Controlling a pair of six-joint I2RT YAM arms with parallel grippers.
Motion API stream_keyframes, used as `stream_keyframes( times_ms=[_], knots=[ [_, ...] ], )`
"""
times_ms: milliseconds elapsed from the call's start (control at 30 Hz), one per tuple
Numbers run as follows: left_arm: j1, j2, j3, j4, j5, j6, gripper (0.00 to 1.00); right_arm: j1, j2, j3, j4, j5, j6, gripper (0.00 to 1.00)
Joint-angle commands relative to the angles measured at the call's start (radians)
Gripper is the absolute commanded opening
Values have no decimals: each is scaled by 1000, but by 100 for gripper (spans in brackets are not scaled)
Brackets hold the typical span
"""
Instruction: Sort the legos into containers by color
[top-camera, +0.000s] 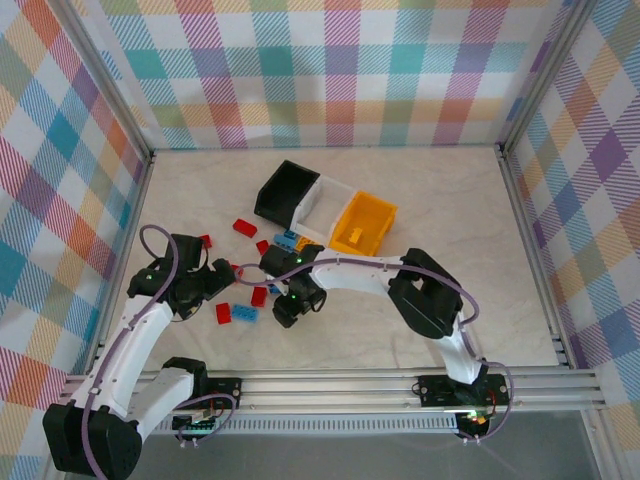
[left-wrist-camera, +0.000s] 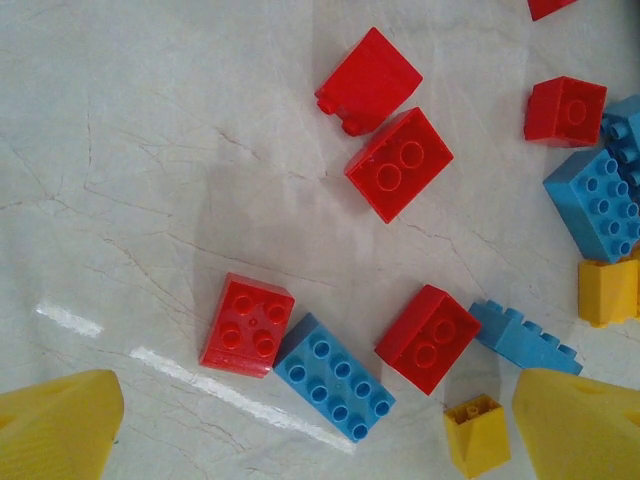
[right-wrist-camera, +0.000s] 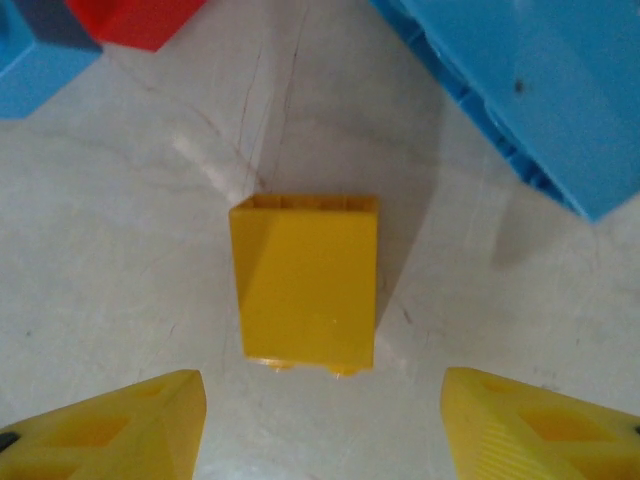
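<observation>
1. Just ahead of the right gripper's (right-wrist-camera: 322, 392) parted fingers, touching neither, lies a yellow lego (right-wrist-camera: 305, 280).
2. Just ahead of the left gripper (left-wrist-camera: 320, 395), spread wide, a red lego (left-wrist-camera: 247, 325) sits beside a blue lego (left-wrist-camera: 335, 378).

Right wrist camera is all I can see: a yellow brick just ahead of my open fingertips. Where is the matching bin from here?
Observer: In the top view, the yellow-orange bin stands farther from the arm bases than the right gripper and off to its right.
Operator: Are the other bins near it?
Observer: Yes, all three are in one row. The white bin is in the middle and the black bin is at the left end.
Operator: Where is the other arm?
Observer: The left gripper hovers open to the left of yours, over a red brick lying beside a blue brick.
</observation>
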Motion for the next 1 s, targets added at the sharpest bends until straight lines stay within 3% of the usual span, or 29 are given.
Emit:
stream_keyframes(
  times_ms=[0, 200, 433, 767, 967],
  knots=[
    [15, -7, 29, -41, -11, -7, 100, 3, 48, 56, -6, 31, -28, 64],
    [21, -6, 28, -49, -10, -8, 100, 2, 111, 107, -26, 67, -25, 65],
    [26, -9, 29, -61, -10, 4, 100, 2, 137, 127, -44, 122, -32, 55],
    [27, 10, 15, -29, 13, -9, 100, 1, 60, 66, -32, 150, -19, 32],
    [27, 28, 34, -21, 14, 8, 100, -3, -51, 35, -78, 164, 13, 31]
  ],
)
